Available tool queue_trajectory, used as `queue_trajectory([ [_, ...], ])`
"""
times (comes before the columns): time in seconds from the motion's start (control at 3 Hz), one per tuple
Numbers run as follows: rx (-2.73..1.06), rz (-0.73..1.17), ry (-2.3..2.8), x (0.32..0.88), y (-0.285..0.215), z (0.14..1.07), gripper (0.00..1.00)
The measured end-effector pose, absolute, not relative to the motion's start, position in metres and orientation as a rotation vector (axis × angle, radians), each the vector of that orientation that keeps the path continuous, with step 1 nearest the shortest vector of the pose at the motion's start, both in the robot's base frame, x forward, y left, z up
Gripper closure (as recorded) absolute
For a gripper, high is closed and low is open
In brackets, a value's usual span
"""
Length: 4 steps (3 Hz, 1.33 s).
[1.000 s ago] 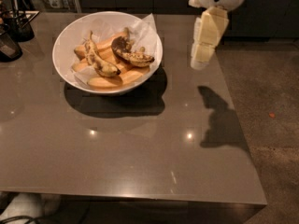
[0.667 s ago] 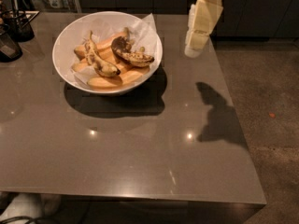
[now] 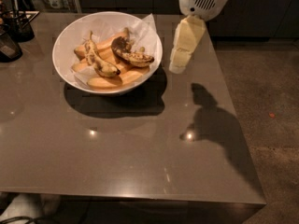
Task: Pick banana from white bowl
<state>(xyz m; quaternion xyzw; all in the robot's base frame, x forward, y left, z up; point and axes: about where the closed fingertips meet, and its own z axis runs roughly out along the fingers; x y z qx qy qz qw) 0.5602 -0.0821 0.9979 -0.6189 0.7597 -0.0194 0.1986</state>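
In approach, the gripper point(image 3: 179, 67) is held beside the white bowl point(image 3: 63, 43); its opening cannot be told. The banana point(image 3: 135, 58) is probably to be reached next.

Dim, warm light from above. End effector point(image 3: 179, 65), upper right of frame, throws a hard shadow lower right on the table point(image 3: 117, 167). Bowl point(image 3: 63, 43) shadow lies beneath it. Small glare spots at centre.

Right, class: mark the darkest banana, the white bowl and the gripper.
darkest banana point(image 3: 133, 56): camera view, middle of its body.
white bowl point(image 3: 65, 40): camera view, bare left inner wall.
gripper point(image 3: 178, 68): camera view, lower end, beside the bowl.
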Motion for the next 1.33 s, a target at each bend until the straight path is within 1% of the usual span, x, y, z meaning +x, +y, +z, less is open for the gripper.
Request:
queue_trajectory([
  [0.33, -1.708, -0.024, 2.185, 0.56, -0.069, 0.979, 0.0],
  [0.67, -1.702, -0.023, 2.187, 0.56, -0.068, 0.979, 0.0],
  [1.0, -1.656, 0.021, 2.154, 0.545, -0.072, 0.993, 0.0],
  [1.33, -1.648, 0.007, 2.094, 0.54, -0.07, 1.013, 0.0],
])
